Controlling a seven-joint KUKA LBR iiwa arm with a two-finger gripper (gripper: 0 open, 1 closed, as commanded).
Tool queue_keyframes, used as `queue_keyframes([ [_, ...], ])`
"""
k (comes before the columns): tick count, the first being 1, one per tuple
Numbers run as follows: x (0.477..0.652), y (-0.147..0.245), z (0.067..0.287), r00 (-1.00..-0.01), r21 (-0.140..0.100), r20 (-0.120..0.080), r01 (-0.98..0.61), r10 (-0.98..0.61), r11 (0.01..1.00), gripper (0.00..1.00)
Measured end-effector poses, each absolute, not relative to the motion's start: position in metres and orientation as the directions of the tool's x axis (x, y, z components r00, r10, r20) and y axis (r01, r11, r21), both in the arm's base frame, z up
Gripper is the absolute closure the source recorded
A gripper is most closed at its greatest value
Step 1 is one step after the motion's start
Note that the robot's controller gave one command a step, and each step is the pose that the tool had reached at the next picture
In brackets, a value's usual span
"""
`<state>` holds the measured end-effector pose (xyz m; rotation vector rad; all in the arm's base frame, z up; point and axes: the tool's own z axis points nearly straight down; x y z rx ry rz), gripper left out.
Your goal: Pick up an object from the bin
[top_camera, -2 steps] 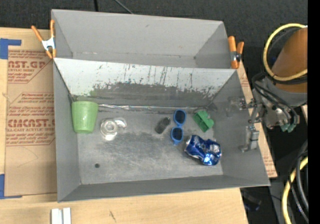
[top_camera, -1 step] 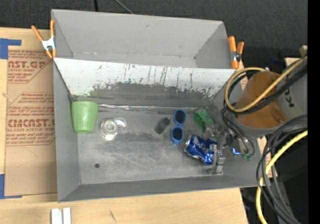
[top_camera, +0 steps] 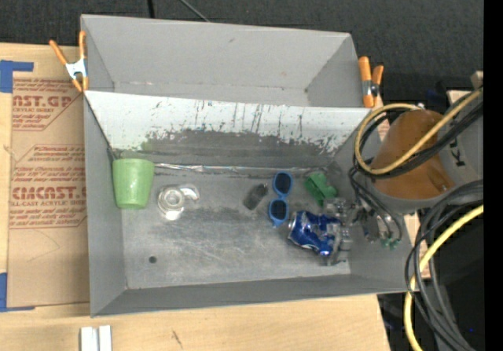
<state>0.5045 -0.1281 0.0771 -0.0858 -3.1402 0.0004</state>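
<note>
Closest, in the right front part of the grey bin (top_camera: 110, 263), lies a crushed blue can (top_camera: 313, 232), and the pincer (top_camera: 343, 238) is low at the can's right end, touching it or just beside it; whether the pincer is released or clenched I cannot tell. Behind the can are a pair of blue sunglasses, with a small dark grey piece (top_camera: 254, 197) on their left and a green piece (top_camera: 320, 186) on their right. Well apart, on the left side, a clear plastic piece (top_camera: 173, 202) lies near a light green cup (top_camera: 132, 181) at the left wall.
</note>
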Motion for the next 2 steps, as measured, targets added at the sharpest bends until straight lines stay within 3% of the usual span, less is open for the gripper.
queue_keyframes([
  [1, 0.481, -0.102, 0.127, -0.985, 0.0, -0.002, -0.171, -0.171, 0.985, 1.0],
  [2, 0.52, -0.099, 0.272, -0.989, -0.004, -0.011, -0.149, -0.149, 0.989, 1.0],
])
